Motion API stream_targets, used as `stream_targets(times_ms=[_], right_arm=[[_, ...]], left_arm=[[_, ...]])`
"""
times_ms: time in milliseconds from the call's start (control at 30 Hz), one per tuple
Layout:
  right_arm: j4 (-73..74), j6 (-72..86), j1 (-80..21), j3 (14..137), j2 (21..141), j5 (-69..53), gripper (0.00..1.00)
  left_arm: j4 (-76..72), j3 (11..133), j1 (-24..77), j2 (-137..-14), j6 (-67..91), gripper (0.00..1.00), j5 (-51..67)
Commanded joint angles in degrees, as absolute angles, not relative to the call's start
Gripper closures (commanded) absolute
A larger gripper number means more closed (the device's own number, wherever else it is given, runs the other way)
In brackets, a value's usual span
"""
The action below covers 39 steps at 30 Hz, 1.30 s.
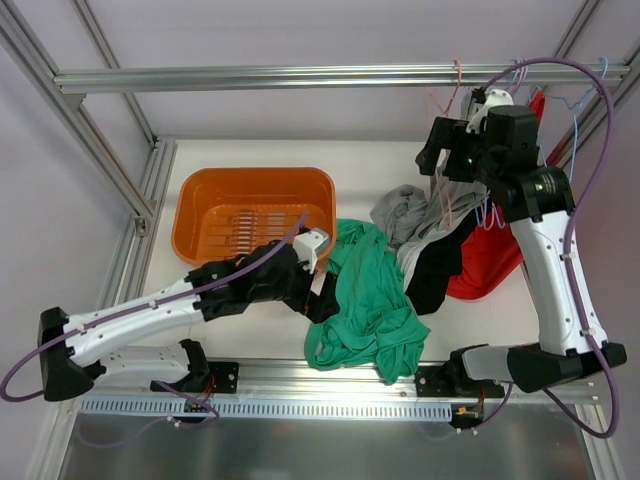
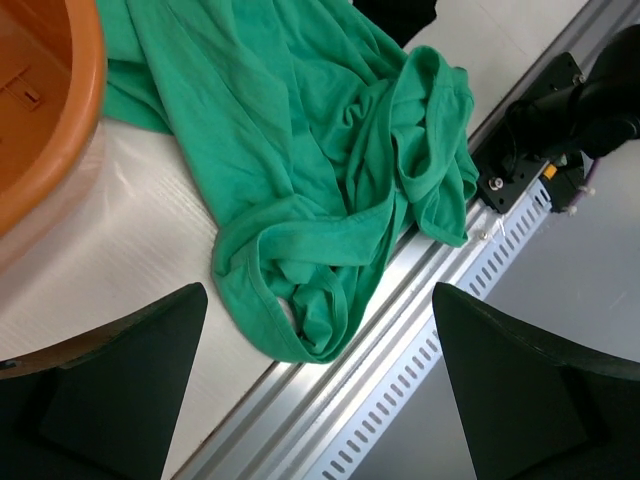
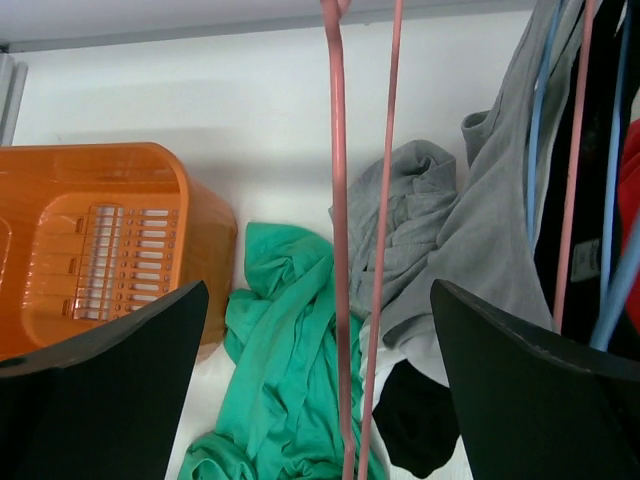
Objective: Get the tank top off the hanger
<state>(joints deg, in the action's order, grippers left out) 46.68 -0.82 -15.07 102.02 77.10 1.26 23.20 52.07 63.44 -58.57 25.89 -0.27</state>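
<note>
The green tank top lies crumpled on the table, off any hanger; it also shows in the left wrist view and the right wrist view. My left gripper is open and empty, well above the tank top's left edge near the front rail. My right gripper is raised by the hanging clothes, open. The two rods of a bare pink hanger pass between its fingers without being gripped.
An orange basket stands at the back left of the table. Grey, black and red garments hang on hangers at the right. The aluminium front rail runs just beside the tank top.
</note>
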Motion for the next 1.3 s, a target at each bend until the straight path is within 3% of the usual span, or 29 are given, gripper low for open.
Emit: stream_targets(times_ms=[0, 167, 400, 600, 767, 833, 867, 900, 967, 1000, 1133, 1267], right_arm=[[46.6, -1.2, -14.6, 100.1, 70.0, 0.6, 0.01], [48.0, -2.2, -14.7, 93.7, 53.8, 2.5, 0.01], [55.4, -4.6, -14.6, 91.9, 41.7, 1.6, 0.0], [56.9, -6.2, -14.6, 93.0, 37.4, -5.0, 0.0], [56.7, -7.6, -14.7, 92.0, 36.3, -9.0, 0.0], [56.1, -7.7, -14.6, 90.4, 35.8, -9.6, 0.01], [55.0, -7.9, -14.7, 89.5, 35.1, -9.8, 0.01], [54.4, -7.9, -14.6, 87.8, 34.7, -10.3, 0.0], [53.3, -8.0, -14.6, 86.4, 33.8, -10.7, 0.01], [53.2, -8.4, -14.6, 85.7, 33.7, -10.8, 0.01], [53.2, -9.1, -14.6, 85.2, 33.5, -9.9, 0.01], [52.0, -9.1, -14.6, 84.2, 33.2, -9.0, 0.01]], left_arm=[[21.8, 58.9, 64.1, -64.5, 24.4, 0.01, -4.1], [21.2, 67.4, 66.1, -80.4, 22.9, 0.01, -8.1], [20.9, 80.0, 68.3, -101.6, 23.1, 0.01, -8.4], [22.1, 79.7, 69.9, -111.6, 25.6, 0.01, -10.6], [22.1, 76.0, 71.6, -118.1, 26.8, 0.02, -4.8], [22.0, 75.8, 72.8, -119.9, 27.0, 0.17, -4.2], [22.0, 75.8, 73.7, -120.1, 27.2, 0.47, -4.1], [22.1, 75.7, 74.1, -120.1, 27.4, 0.68, -4.2], [22.1, 75.0, 74.5, -118.6, 28.1, 0.94, -3.9], [22.2, 74.4, 75.0, -117.1, 28.3, 1.0, -3.3], [23.6, 71.5, 77.2, -102.1, 28.0, 1.0, -5.4], [28.7, 72.9, 78.1, -90.5, 27.9, 1.0, -14.6]])
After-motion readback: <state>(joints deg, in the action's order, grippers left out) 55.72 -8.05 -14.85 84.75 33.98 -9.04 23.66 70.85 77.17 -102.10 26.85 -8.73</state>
